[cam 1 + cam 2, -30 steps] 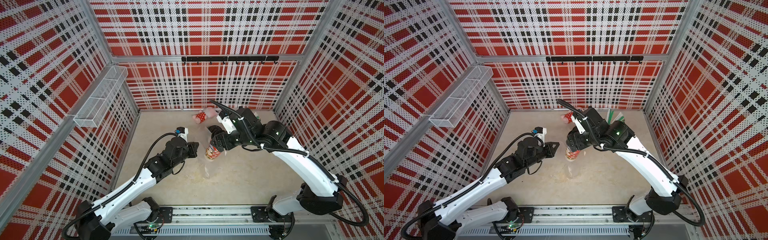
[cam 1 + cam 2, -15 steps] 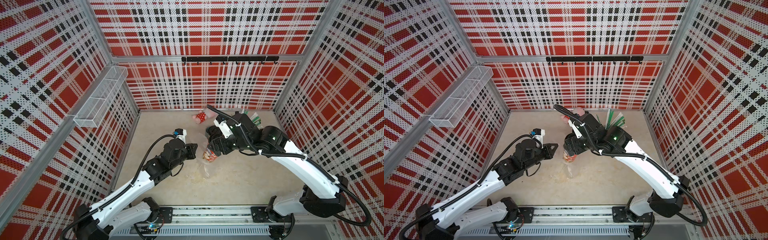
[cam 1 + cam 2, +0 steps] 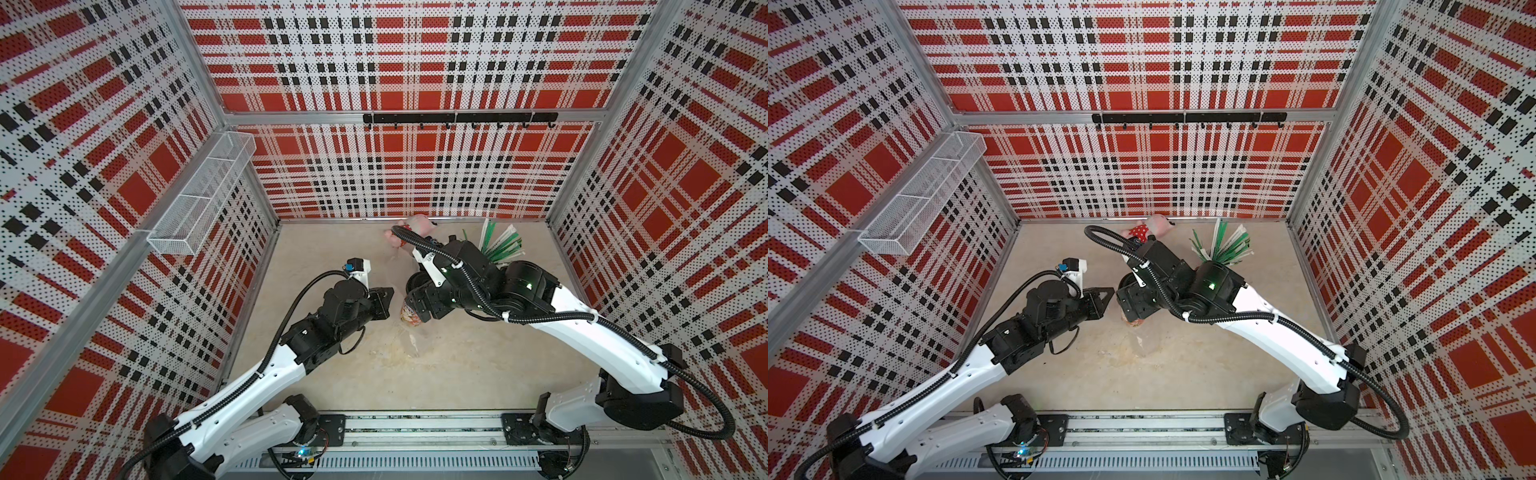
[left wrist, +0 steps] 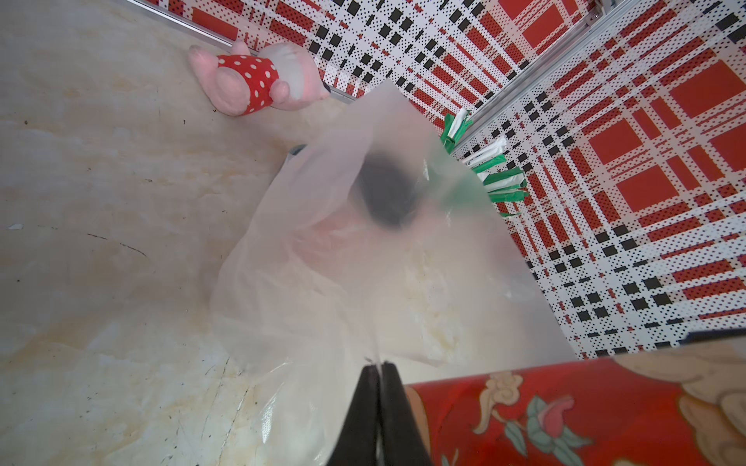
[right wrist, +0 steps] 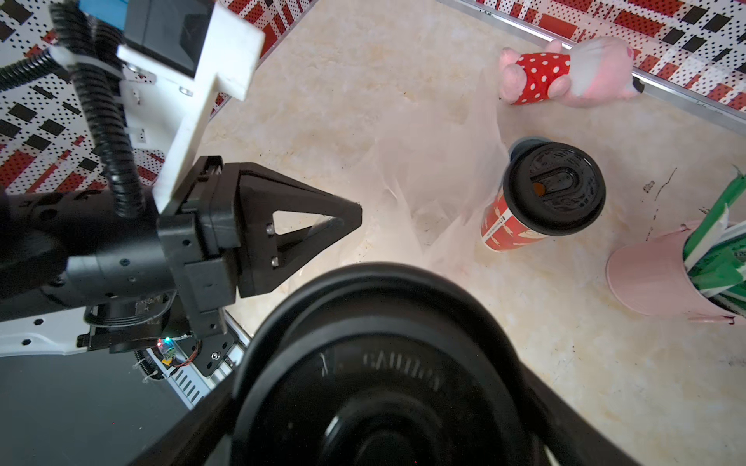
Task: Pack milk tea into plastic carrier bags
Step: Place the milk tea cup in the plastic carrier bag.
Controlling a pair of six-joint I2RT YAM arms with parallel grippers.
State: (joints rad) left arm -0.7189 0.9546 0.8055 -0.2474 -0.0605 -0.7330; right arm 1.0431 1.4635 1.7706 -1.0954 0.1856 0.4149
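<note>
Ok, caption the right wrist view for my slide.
Black lid of the held cup fills the foreground; the left claw pinches the clear bag next to the second cup.

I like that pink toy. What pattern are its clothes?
Red with white dots; the toy shows best in the right wrist view.

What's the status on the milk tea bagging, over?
Left pincer shut on bag film. Right pincer gripping one red cup beside the bag. Second cup upright on table, not bagged. Straw cup, plush toy off to the side.
</note>
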